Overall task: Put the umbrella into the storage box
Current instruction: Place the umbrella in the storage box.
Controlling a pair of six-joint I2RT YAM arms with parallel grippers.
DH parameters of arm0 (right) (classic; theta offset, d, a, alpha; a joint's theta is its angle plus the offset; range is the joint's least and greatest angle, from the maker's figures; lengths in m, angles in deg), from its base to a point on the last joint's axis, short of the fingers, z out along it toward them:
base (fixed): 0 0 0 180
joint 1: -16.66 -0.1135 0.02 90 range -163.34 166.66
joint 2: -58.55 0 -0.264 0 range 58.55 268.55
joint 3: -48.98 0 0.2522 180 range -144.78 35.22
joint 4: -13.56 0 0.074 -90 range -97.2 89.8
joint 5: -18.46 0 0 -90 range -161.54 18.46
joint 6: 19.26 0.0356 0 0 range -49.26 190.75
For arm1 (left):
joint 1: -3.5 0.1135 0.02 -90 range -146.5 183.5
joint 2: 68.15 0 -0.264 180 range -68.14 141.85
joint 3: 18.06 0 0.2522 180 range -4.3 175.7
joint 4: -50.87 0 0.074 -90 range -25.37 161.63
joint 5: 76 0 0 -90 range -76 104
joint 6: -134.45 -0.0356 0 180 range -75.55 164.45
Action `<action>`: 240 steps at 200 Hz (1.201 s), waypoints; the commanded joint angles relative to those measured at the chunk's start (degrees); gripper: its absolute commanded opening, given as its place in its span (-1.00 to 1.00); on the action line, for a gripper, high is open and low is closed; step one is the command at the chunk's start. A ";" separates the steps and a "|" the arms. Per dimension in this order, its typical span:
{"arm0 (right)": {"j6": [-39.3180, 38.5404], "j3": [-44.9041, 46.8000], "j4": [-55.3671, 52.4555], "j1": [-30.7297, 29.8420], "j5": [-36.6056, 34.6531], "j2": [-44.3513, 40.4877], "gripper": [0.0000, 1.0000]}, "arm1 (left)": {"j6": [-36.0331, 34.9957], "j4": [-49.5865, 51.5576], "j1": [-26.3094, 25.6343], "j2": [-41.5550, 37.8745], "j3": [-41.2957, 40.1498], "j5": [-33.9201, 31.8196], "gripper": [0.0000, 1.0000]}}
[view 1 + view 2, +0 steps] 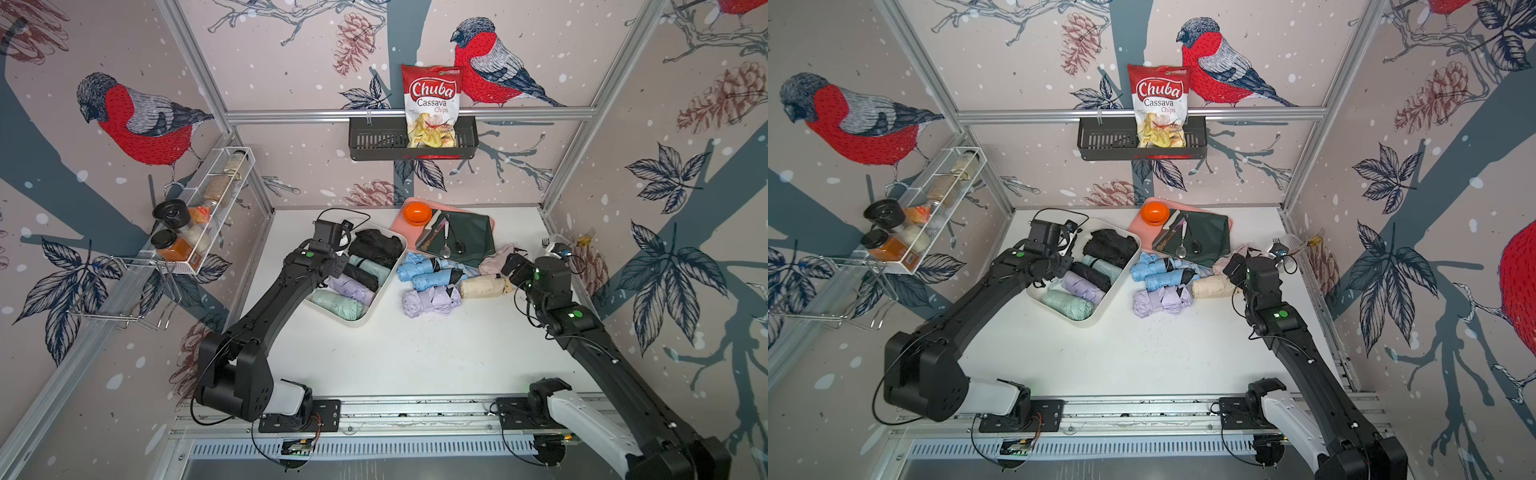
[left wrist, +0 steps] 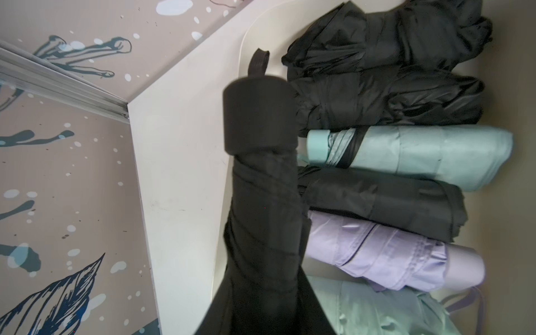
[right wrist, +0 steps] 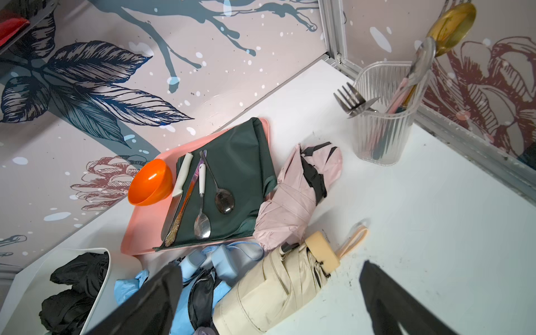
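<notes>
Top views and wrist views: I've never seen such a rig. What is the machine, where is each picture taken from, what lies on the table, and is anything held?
It is two robot arms fixed to a rail along the table, each ending in a two-fingered tool. Both top views come from one camera overhead. Each wrist view comes from a camera on an arm, looking past its tool. On the table stand the storage box, holding folded umbrellas, and a pink tray with an orange bowl, a green cloth and cutlery. Between them lie loose umbrellas: blue, lilac, beige and pink. The left tool is shut on a black umbrella at the box's rim. The right tool is open over the beige umbrella.
</notes>
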 commanded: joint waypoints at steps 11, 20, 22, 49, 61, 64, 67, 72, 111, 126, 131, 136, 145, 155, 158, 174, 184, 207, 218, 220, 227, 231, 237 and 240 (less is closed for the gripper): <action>0.35 -0.70 1.89 0.00 1.51 0.84 0.99 | -3.92 -1.58 3.26 1.37 0.72 5.23 -1.00; 0.44 -0.87 1.88 0.00 1.67 1.19 1.00 | -4.62 -2.07 3.66 1.74 0.35 5.98 -1.00; 0.44 -0.88 1.90 0.00 1.67 1.28 1.00 | -4.72 -2.25 3.72 1.80 0.18 6.07 -1.00; 0.79 -1.13 1.84 0.00 2.27 2.23 1.00 | -6.28 -4.49 5.40 3.17 -1.31 7.17 -1.00; 0.87 -1.31 1.79 0.02 2.47 2.69 1.00 | -6.36 -4.59 6.40 4.40 -1.25 7.56 -1.00; 0.88 -1.36 1.73 0.00 2.47 2.73 0.99 | -6.44 -4.66 6.55 4.64 -1.35 7.69 -1.00; 0.88 -1.40 1.73 0.00 2.53 2.82 1.00 | -6.46 -4.75 6.72 4.91 -1.35 7.79 -1.00; 1.00 -1.47 1.62 0.01 2.55 2.96 1.00 | -6.53 -4.97 7.10 5.29 -1.33 7.97 -1.00; 1.56 -1.67 1.62 -0.09 2.86 3.79 1.00 | -6.81 -4.52 8.50 9.36 -0.22 7.22 -1.00; 1.67 -1.66 1.62 -0.09 2.97 4.02 1.00 | -6.81 -3.79 9.21 11.45 0.75 6.82 -1.00; 1.80 -1.67 1.63 -0.09 2.92 4.14 1.00 | -6.81 -3.35 9.40 12.09 1.16 6.76 -1.00; 1.78 -1.67 1.58 -0.09 2.98 4.23 1.00 | -6.94 -3.11 9.61 12.78 1.53 6.80 -1.00; 1.80 -1.76 1.49 -0.09 3.04 4.44 1.00 | -7.16 -3.01 9.95 13.74 1.89 6.73 -1.00; 1.76 -1.85 1.48 -0.09 3.23 4.58 1.00 | -7.56 -2.95 10.13 14.71 2.28 6.53 -1.00; 1.88 -1.89 1.47 -0.09 3.25 4.65 1.00 | -7.59 -2.87 10.15 15.09 2.57 6.48 -1.00; 1.84 -2.02 1.51 -0.07 3.43 4.85 1.00 | -7.99 -1.76 10.15 16.86 3.77 6.51 -1.00; 1.89 -2.02 1.55 -0.18 3.52 4.94 1.00 | -8.50 -1.61 10.15 17.57 4.19 6.97 -1.00; 2.02 -1.85 1.62 -0.13 3.67 4.94 1.00 | -9.66 -2.47 10.15 18.15 4.12 7.61 -1.00; 2.15 -1.68 1.80 -0.18 3.70 4.94 1.00 | -9.92 -2.57 10.15 18.40 4.24 7.77 -1.00; 2.12 -1.67 1.81 -0.18 3.70 4.98 1.00 | -10.01 -2.53 10.15 18.47 4.30 7.80 -1.00; 2.19 -1.56 1.82 -0.17 3.77 5.01 1.00 | -10.22 -2.45 10.15 18.79 4.47 8.10 -1.00; 2.19 -1.58 1.90 -0.16 3.83 5.09 1.00 | -10.31 -2.27 10.15 19.16 4.69 8.13 -1.00; 2.27 -1.50 1.92 -0.17 3.95 5.11 1.00 | -10.28 -1.77 10.15 19.71 5.20 8.15 -1.00; 2.28 -1.49 1.97 -0.18 4.04 5.18 1.00 | -10.24 -1.44 10.15 20.11 5.44 8.09 -1.00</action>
